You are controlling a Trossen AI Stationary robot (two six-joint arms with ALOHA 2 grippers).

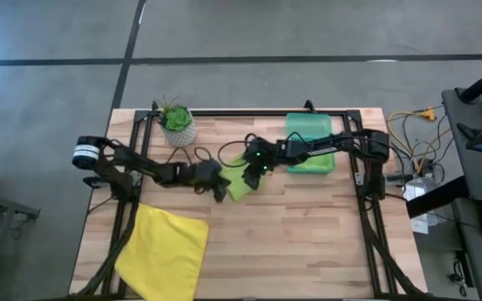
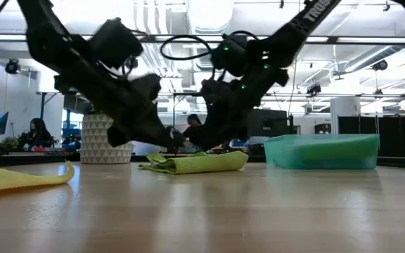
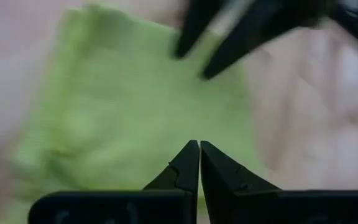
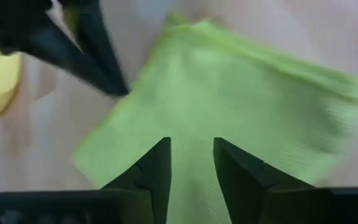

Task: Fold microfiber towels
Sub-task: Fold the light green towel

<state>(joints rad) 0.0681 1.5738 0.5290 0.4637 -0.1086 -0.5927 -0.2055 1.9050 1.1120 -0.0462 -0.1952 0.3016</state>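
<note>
Wooden tabletop [image 1: 308,234]: folded lime-green microfiber towel [image 1: 239,184] lies between left gripper [image 1: 221,191], fingers together, and right gripper [image 1: 253,171], fingers apart, empty. Bright yellow towel [image 1: 166,251] remains unfolded, in front of the left.

Wooden table [image 1: 308,226] on grey concrete floor [image 1: 48,92] with dark seams. Far room: white ceiling pipes [image 2: 153,17], seated person [image 2: 39,133] at left, dark cabinets [image 2: 399,137] at right

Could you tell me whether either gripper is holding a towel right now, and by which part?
Nothing is held: the left gripper is shut empty over the lime green towel, and the right gripper stands open above it.
</note>
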